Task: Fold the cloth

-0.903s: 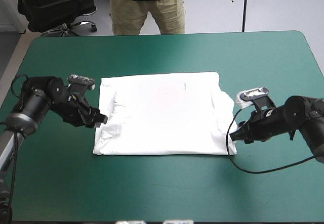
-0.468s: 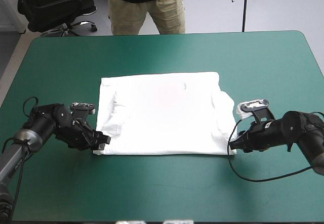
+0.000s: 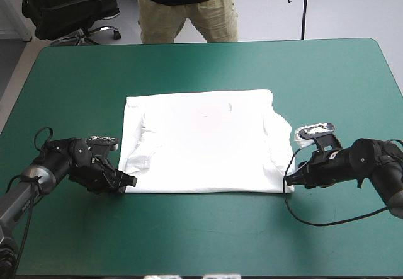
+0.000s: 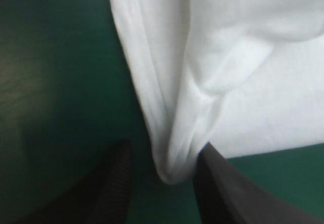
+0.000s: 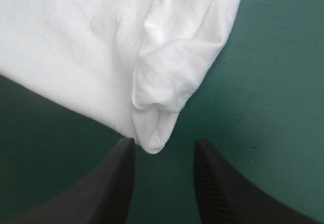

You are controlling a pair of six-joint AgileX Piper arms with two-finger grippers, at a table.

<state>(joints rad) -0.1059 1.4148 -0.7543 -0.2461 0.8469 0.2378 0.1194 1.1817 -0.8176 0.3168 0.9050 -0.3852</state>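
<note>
Teal-green cover (image 3: 201,65) spreads over the whole table, and near its middle, well clear of every edge, lies the white short-sleeved T-shirt (image 3: 201,143). It is laid out flat as a broad rectangle, creased along its left side and with a rumpled flap bulging out of its right side. The two arms come in low over the cover, one at each of the garment's near corners. The left gripper (image 3: 126,181) sits at the near left corner, pointing in toward the cloth. The left wrist view shows the left gripper (image 4: 164,150) with its broad black fingers (image 4: 114,183) standing apart, not clamped, and the rounded, folded corner of the T-shirt (image 4: 243,82) hanging down into the gap between them, close against the inner side of one finger. The right gripper (image 3: 291,179) sits at the near right corner, just beside the hem. In the right wrist view the right gripper (image 5: 164,143) is likewise only partly open, its fingers (image 5: 217,183) parted, and the puckered corner of the T-shirt (image 5: 76,47) ends right at the mouth of the gap, next to one fingertip, with bare cover showing between the fingers.
</note>
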